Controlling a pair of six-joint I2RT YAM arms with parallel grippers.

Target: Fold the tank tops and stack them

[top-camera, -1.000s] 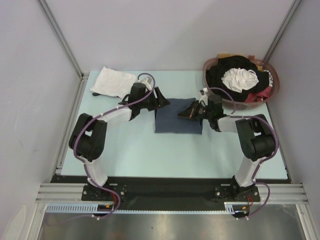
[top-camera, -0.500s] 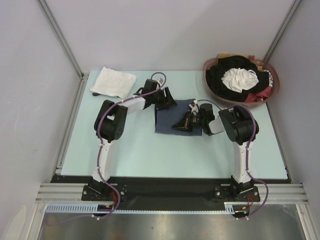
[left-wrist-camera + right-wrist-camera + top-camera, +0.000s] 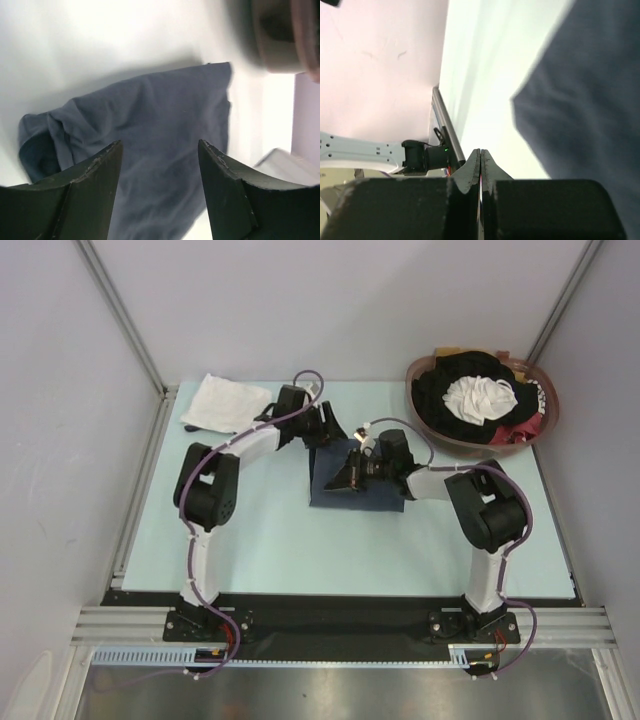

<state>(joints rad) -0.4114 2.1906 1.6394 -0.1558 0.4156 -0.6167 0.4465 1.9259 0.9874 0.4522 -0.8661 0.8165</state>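
Observation:
The slate grey-blue tank top (image 3: 370,492) lies folded in a rough square at the table's middle; it also fills the left wrist view (image 3: 150,110) and the right side of the right wrist view (image 3: 590,95). My left gripper (image 3: 335,432) (image 3: 159,145) hangs open over its far left corner, with nothing between its fingers. My right gripper (image 3: 336,481) (image 3: 480,151) is shut and empty, low over the left part of the same top and pointing left. The white tank top (image 3: 226,403) lies folded at the far left of the table.
A brown basket (image 3: 411,390) at the far right corner holds a jumble of black, white and red clothes. A metal rail (image 3: 140,500) edges the table on the left. Grey walls close in the far side and both sides.
My right gripper has swept left across the grey-blue top, from about its middle to its left part, staying shut. My left gripper has shifted slightly right and toward the cloth's far corner.

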